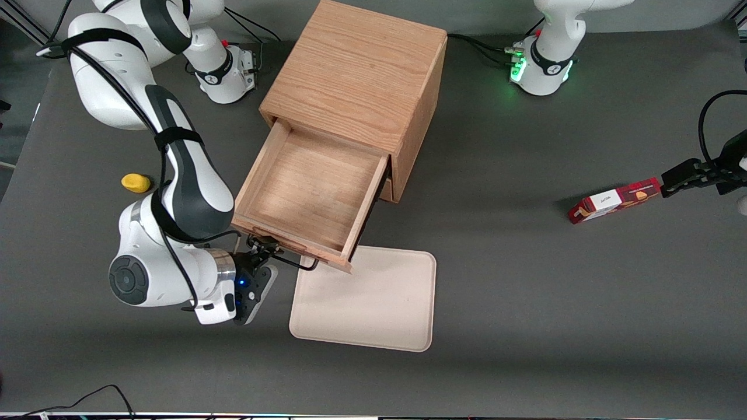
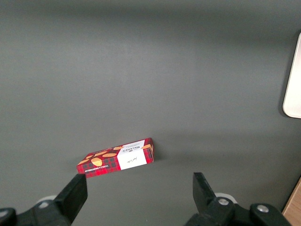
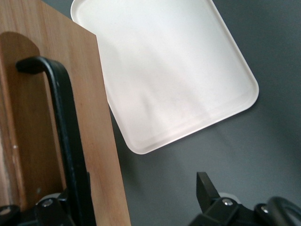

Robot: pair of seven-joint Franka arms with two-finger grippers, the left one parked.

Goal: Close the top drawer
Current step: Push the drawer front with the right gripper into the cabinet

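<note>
The top drawer [image 1: 309,186] of the light oak cabinet [image 1: 356,70] stands pulled far out and is empty inside. Its black wire handle [image 1: 299,264] is on the front panel facing the front camera. My gripper [image 1: 261,249] is at the drawer front, at the end of the handle toward the working arm's side. In the right wrist view the gripper [image 3: 127,205] is open. The edge of the drawer front [image 3: 33,117] and the handle [image 3: 66,132] lie between its fingertips [image 3: 205,188], close to one finger. It grips nothing.
A cream tray [image 1: 367,300] lies on the table just in front of the open drawer and shows in the right wrist view [image 3: 164,70]. A yellow object [image 1: 135,182] lies beside the working arm. A red box [image 1: 613,201] lies toward the parked arm's end.
</note>
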